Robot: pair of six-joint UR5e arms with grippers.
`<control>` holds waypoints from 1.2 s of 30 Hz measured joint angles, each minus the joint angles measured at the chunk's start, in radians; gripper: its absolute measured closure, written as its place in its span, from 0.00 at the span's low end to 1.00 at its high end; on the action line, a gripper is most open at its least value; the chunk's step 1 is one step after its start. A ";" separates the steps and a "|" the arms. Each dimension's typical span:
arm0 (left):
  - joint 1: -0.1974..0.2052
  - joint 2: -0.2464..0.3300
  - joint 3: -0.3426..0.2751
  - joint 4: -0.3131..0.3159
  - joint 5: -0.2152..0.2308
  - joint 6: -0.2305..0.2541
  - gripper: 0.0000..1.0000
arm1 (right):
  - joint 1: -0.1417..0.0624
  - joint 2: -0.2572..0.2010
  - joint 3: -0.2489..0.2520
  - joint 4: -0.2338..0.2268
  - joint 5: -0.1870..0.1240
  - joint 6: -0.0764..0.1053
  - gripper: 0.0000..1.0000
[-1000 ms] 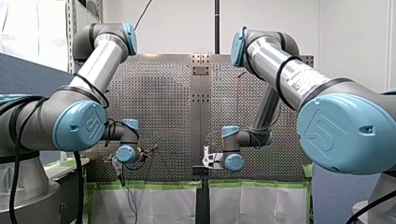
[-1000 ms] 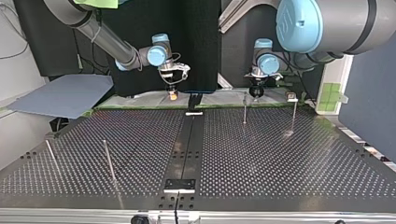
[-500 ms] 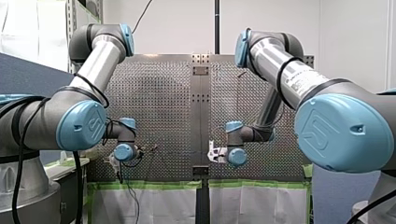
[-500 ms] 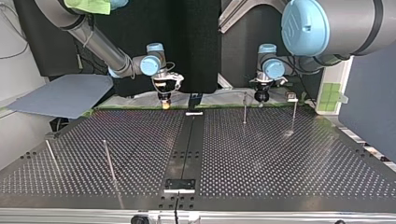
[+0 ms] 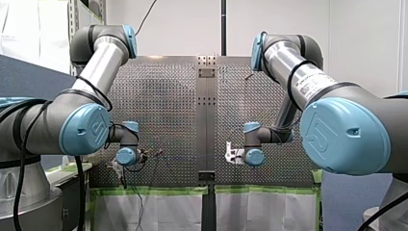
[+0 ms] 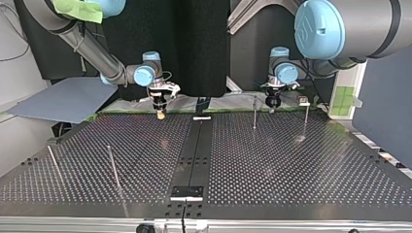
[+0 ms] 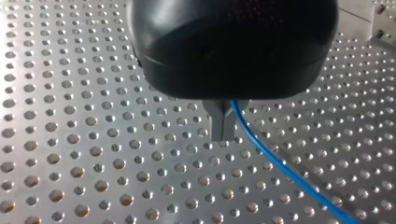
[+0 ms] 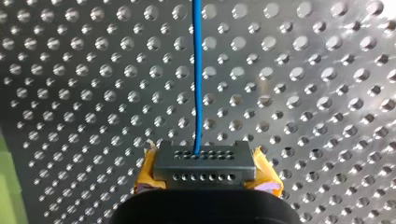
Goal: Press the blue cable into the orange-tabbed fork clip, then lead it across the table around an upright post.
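Note:
The thin blue cable (image 7: pixel 275 161) runs out of my left gripper (image 7: pixel 223 135), whose narrow metal fingers are shut on it just above the perforated table. In the right wrist view the blue cable (image 8: pixel 197 84) leads straight ahead from my right gripper (image 8: pixel 205 161), shut on it with yellow pads showing at both sides. In the top view my right gripper (image 6: pixel 159 112) hangs over the table's far edge at the left of the centre strip. My left gripper (image 6: pixel 272 102) is at the right, close to a thin upright post (image 6: pixel 254 112). No orange-tabbed clip is visible.
More upright posts stand on the table: one (image 6: pixel 306 119) at the top view's far right and two (image 6: pixel 113 167) (image 6: pixel 53 162) at its near left. A small white piece (image 6: pixel 202 117) lies on the dark centre strip (image 6: pixel 194 155). A grey sheet (image 6: pixel 63 99) lies beyond the table's left corner.
My right gripper has moved toward the top view's left along the far edge, away from the centre strip, with the cable in it. My left gripper has shifted slightly to that view's right.

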 joint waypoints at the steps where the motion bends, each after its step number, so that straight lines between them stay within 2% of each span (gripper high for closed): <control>1: 0.001 0.000 0.001 -0.001 0.000 -0.002 1.00 | 0.000 0.000 -0.003 0.000 -0.003 0.000 1.00; 7: 0.002 0.000 0.011 -0.006 -0.001 -0.008 1.00 | -0.002 0.000 -0.039 0.005 -0.013 0.004 1.00; 12: 0.003 0.000 0.043 -0.031 -0.002 -0.016 1.00 | -0.003 0.001 -0.074 0.024 -0.013 0.006 1.00; 16: 0.006 0.000 0.052 -0.037 -0.004 -0.018 1.00 | -0.009 0.001 -0.095 0.034 0.001 0.006 1.00; 22: 0.010 0.000 0.056 -0.038 -0.004 -0.019 1.00 | -0.015 0.002 -0.102 0.036 0.017 0.007 1.00; 25: 0.013 0.000 0.060 -0.038 -0.004 -0.020 1.00 | -0.027 0.002 -0.102 0.036 0.030 0.008 1.00; 29: 0.015 -0.001 0.062 -0.038 -0.005 -0.020 1.00 | -0.045 0.003 -0.108 0.036 0.065 0.017 1.00; 36: 0.018 -0.001 0.063 -0.037 -0.007 -0.019 1.00 | -0.063 0.004 -0.128 0.042 0.123 0.022 1.00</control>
